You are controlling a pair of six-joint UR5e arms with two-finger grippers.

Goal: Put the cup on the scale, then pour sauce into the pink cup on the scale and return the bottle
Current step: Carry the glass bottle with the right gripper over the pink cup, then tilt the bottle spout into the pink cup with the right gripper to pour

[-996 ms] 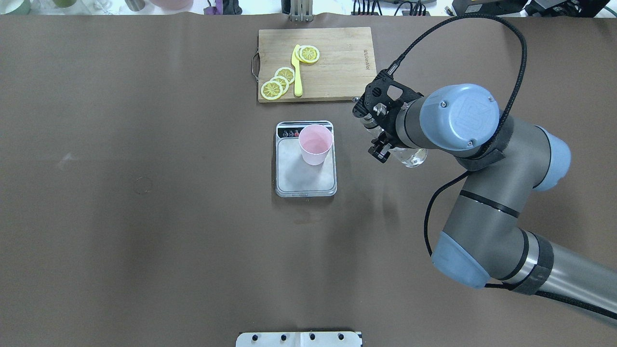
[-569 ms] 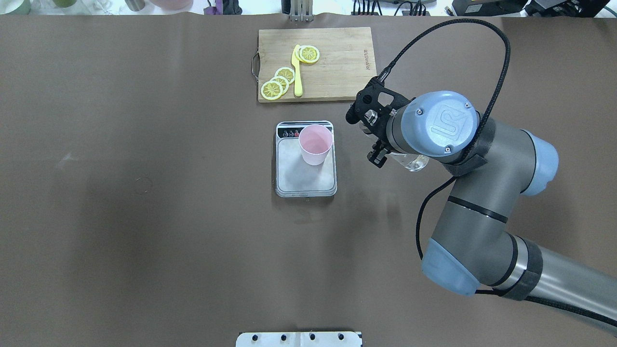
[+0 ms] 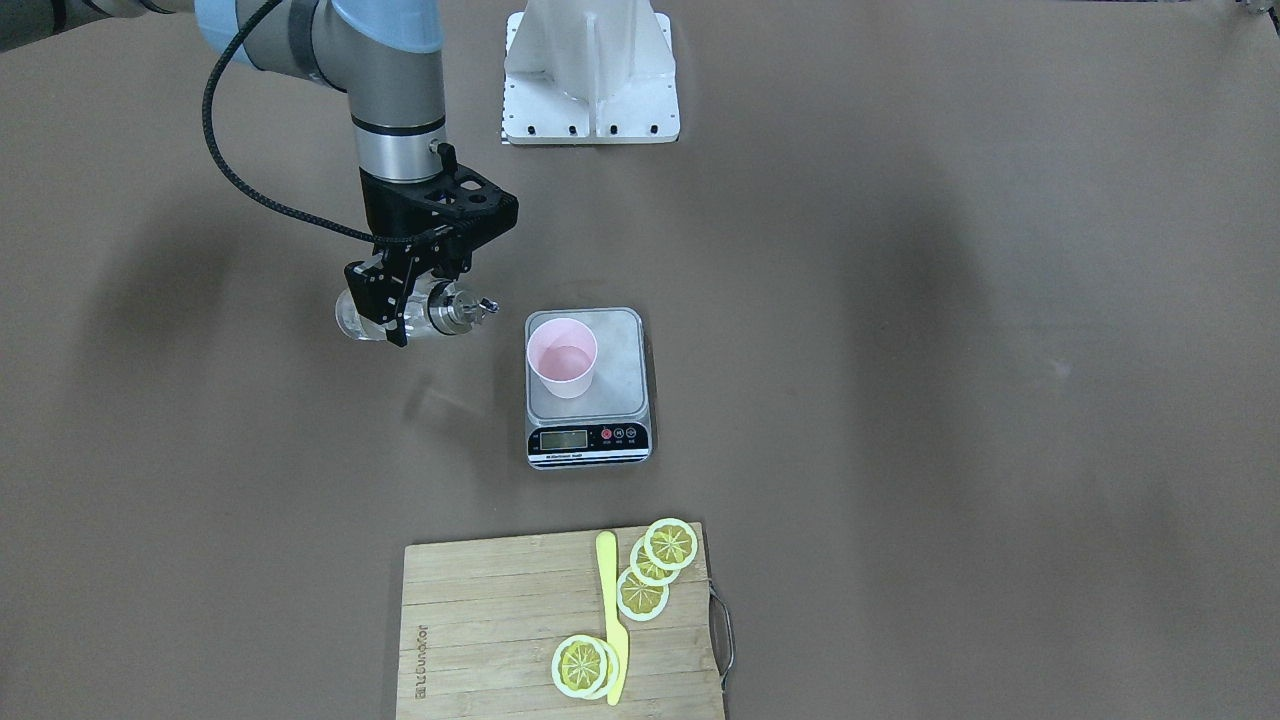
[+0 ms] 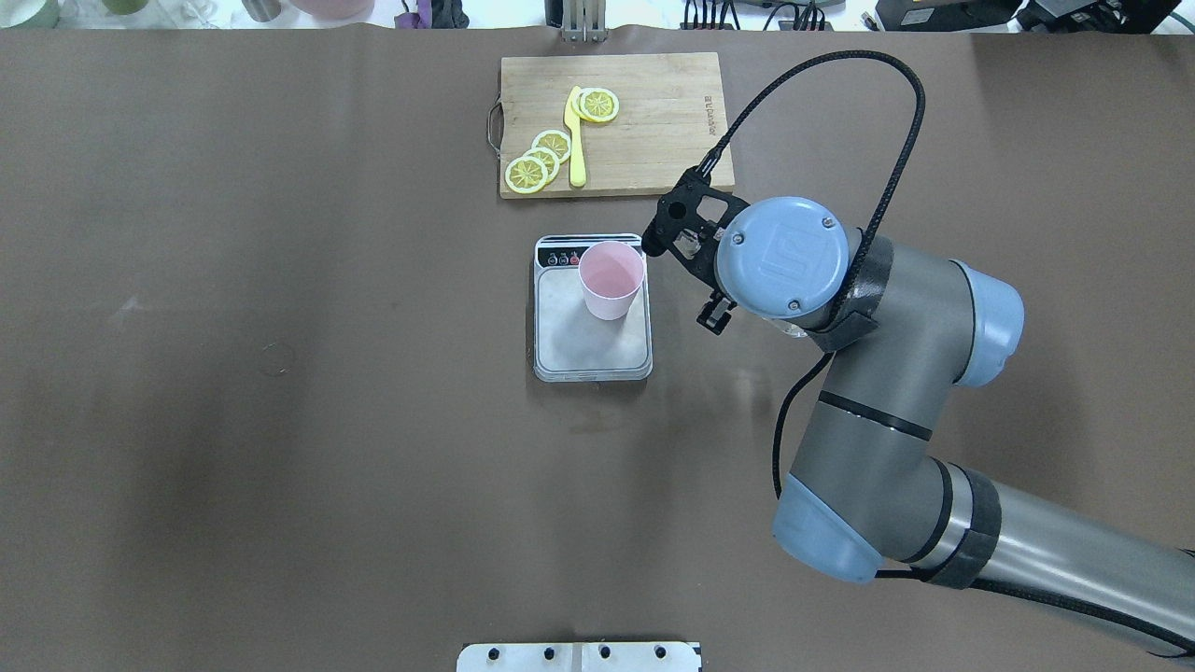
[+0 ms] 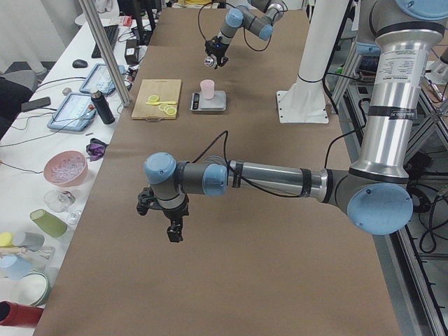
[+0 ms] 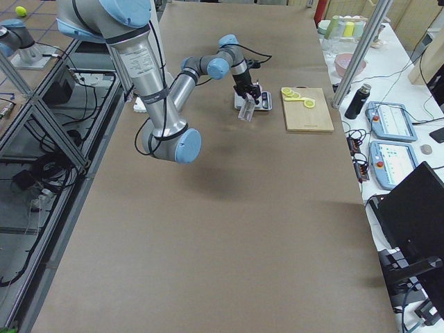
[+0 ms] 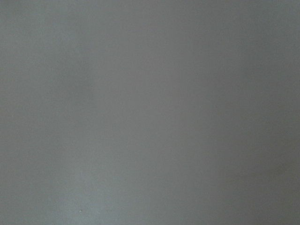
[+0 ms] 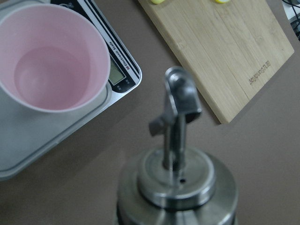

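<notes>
One slim clear glass bottle [image 3: 352, 316], its shiny metal spout pointing at the pale pink cup [image 3: 562, 368] on the scale [image 3: 622, 372] mid-table, hangs tilted, clamped in the right gripper [image 3: 395, 315]. The left gripper's spread is unclear. The cutting board's [image 3: 500, 620] stamp is legible.

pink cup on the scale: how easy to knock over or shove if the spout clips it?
Probably light: the cup looks thin-walled and empty or nearly so, so a nudge could shift it. It tapers to a narrower base, so the bottle clipping its rim may tip it. The scale platform looks smooth steel, so it likely slides easily.
</notes>
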